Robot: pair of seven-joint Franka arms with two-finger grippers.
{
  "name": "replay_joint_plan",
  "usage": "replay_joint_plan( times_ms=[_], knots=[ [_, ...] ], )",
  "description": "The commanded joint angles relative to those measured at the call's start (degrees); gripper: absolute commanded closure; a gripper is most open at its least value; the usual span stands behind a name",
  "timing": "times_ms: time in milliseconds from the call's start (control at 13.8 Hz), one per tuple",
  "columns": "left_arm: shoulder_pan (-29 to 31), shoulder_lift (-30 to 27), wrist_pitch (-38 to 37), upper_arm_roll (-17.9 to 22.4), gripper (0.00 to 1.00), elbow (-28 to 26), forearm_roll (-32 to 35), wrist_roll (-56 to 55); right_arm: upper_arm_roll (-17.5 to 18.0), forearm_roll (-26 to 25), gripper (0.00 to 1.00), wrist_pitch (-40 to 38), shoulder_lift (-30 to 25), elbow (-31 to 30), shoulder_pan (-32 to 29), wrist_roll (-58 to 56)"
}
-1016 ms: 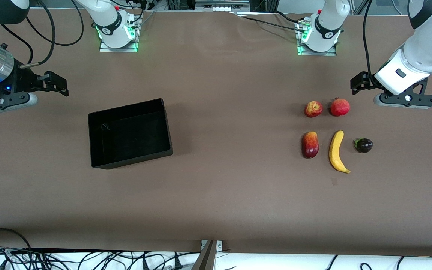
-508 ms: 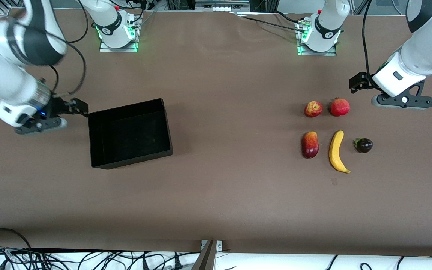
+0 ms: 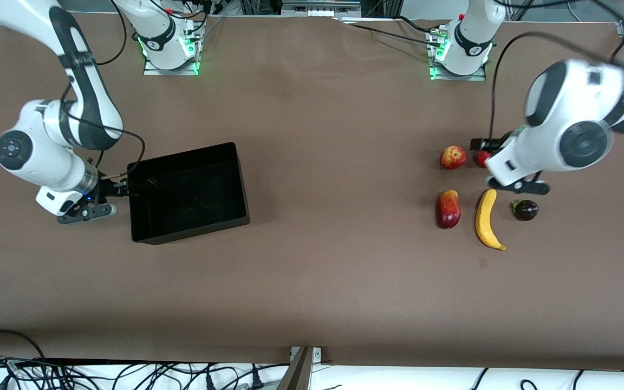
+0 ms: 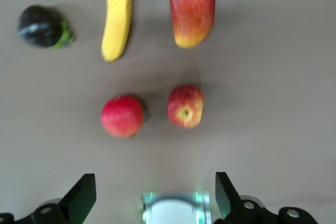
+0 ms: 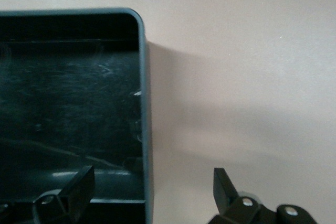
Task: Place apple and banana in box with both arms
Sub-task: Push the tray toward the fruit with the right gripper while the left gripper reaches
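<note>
On the brown table [image 3: 312, 281] the black rectangular open-topped plastic box [image 3: 188, 193] sits toward the right arm's end, and the fruits lie grouped toward the left arm's end. The small round red-and-yellow apple [image 3: 453, 157] has a uniformly red round fruit [image 3: 481, 158] just beside it at its 3 o'clock in the front view, half covered there by the left arm. At the apple's 6 o'clock, nearer the front camera, lies an elongated red-yellow mango-like fruit [image 3: 448, 208]; the long curved yellow banana [image 3: 487, 218] is beside that, with a small dark purple fruit with a green stem [image 3: 525, 209] at the banana's 3 o'clock. None of them touch. The left gripper [image 4: 155, 199] hangs over the table by the apple and the red round fruit — its fingers stand wide apart, holding nothing. The right gripper [image 5: 152, 195] is low at the box's end wall, fingers spread — one finger [image 5: 68, 195] over the box's inside, the other over the table.
</note>
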Motion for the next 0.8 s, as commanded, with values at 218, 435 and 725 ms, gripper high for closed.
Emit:
replay_joint_plan(
  times_ms=[218, 435, 725],
  knots=[
    [0.57, -10.41, 33.93, -3.66, 0.00, -30.04, -0.05, -1.11, 0.30, 2.43, 0.73, 3.98, 2.24, -2.84, -0.25, -0.06],
    [0.92, -9.44, 43.91, -3.66, 0.00, -35.86, 4.68, -1.20, 0.30, 3.23, 1.00, 3.54, 2.24, -2.76, -0.25, 0.47],
    [1.10, -5.23, 56.55, -3.84, 0.00, -41.75, 4.79, -4.18, 3.36, 3.23, 1.00, -4.78, 1.71, 3.81, -0.08, 2.13]
  ],
)
